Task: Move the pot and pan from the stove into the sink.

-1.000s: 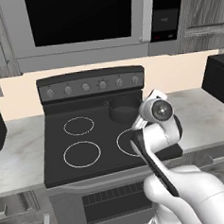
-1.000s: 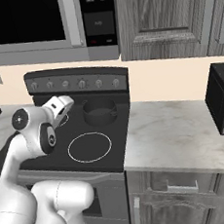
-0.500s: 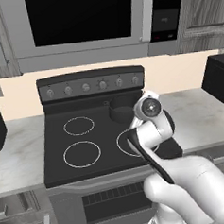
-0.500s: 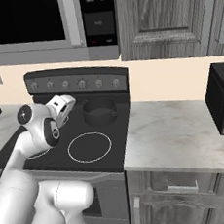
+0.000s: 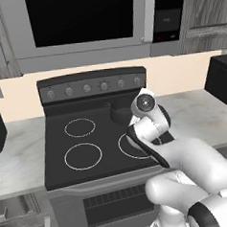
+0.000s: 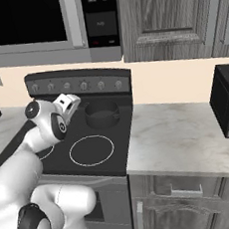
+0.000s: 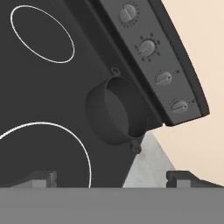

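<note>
Since a second ago the wrist rolls and slides a bit toward the knob panel; base views unchanged, so the cameras hold and the pot hasn't shifted. Hand is spread fully wide, nothing between the fingertips, hovering over the stove short of the pot.

Pot sits on the back burner at the counter-side corner of the stove, just in front of the knob panel, close to the marble counter edge. Upright, looks empty, two small loop lugs on opposite sides of the rim.

Handling guess: rigid metal, won't deform, probably moderately heavy for a pinch grip. Smooth walls likely slippery, so a one-sided hold could let it swing or tilt. Body looks too wide to straddle whole; best bet is clamping the rim wall, one finger inside and one outside, away from the lugs. Lugs look too small to grab reliably. Wall nearest the knob panel is cramped, so take the rim on the side facing the front burner.

Pan and sink can't be placed from these views.
</note>
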### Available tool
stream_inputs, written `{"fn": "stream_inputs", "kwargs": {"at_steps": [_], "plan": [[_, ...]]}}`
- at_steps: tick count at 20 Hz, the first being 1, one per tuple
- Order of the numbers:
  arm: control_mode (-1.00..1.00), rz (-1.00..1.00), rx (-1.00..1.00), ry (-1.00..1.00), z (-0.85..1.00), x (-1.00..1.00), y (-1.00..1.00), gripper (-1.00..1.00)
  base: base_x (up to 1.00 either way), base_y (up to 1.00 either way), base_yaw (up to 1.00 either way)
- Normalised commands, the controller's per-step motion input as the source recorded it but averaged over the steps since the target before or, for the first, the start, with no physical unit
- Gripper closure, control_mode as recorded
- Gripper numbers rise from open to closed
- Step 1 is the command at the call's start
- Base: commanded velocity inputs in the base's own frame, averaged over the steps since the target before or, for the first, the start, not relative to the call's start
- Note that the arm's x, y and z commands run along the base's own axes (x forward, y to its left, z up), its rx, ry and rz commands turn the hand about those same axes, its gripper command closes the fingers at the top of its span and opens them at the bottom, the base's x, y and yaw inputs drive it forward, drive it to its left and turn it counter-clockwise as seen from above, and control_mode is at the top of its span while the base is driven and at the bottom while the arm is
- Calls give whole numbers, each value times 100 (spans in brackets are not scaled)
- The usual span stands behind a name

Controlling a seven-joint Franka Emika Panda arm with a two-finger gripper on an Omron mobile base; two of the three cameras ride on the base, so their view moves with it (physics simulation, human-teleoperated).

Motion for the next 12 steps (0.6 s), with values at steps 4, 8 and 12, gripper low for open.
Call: {"fn": "stream_inputs", "kwargs": {"at_steps": [4, 8, 12], "plan": [[-100, 0, 0, 0, -13, 32, 0, -100, 0, 0, 0], [-100, 0, 0, 1, -12, 50, 0, -100, 0, 0, 0], [-100, 0, 0, 7, -10, 52, 0, -100, 0, 0, 0]]}}
